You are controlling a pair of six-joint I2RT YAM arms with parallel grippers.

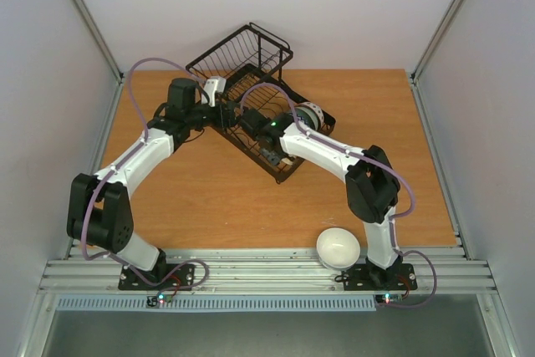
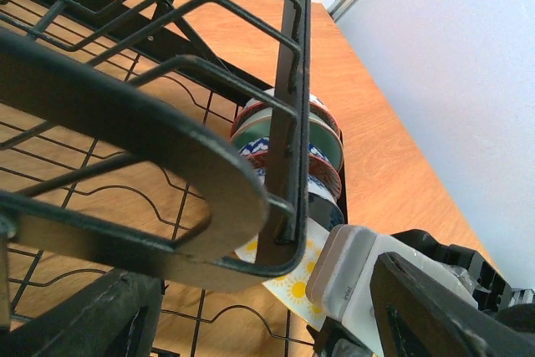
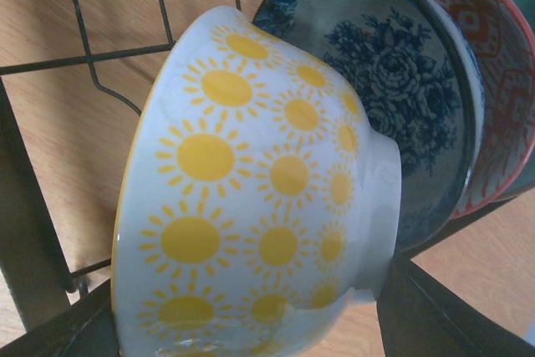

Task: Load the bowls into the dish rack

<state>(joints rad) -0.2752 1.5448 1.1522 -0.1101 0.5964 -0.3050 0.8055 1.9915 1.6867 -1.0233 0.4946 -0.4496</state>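
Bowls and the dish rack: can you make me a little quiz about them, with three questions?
1. True or false: the plain white bowl already sits in the dish rack.
2. What is painted on the held bowl in the right tool? A) yellow suns B) green stripes C) nothing
3. Fill in: the flowered bowl just behind it is ___ in colour.
Key: 1 false, it sits outside the rack at the near edge of the table. 2 A. 3 blue.
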